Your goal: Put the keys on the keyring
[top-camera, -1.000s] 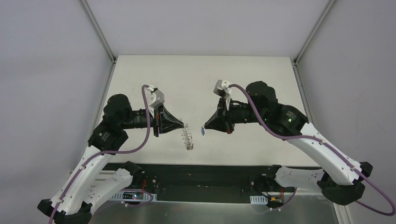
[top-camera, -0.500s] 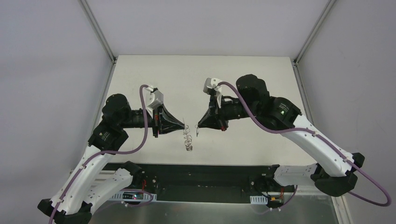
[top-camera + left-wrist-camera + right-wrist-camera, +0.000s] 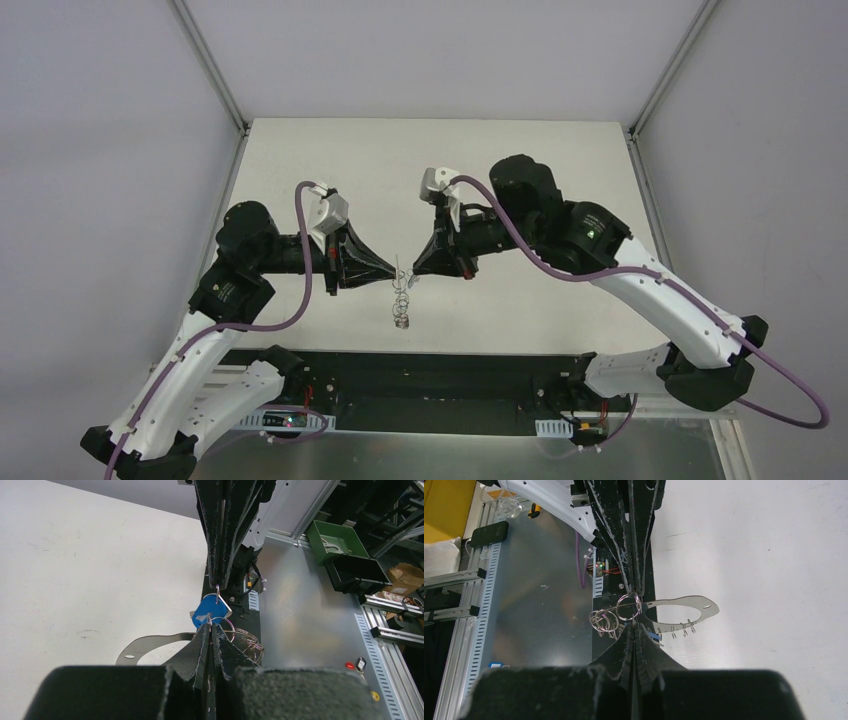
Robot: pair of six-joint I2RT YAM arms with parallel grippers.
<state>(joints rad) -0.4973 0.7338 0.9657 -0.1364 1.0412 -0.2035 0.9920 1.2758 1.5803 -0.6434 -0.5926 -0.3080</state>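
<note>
Blue key (image 3: 210, 611), silvery tip | scalloped wire keyring (image 3: 608, 619) | left jaws pinch keyring | right jaws pinch key

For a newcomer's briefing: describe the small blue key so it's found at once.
Above the near edge of the white table, the left gripper and right gripper meet tip to tip. The tiny bright-blue key sits between those tips. It is the only coloured piece there; the silvery wire keyring beside it is bare metal.
</note>
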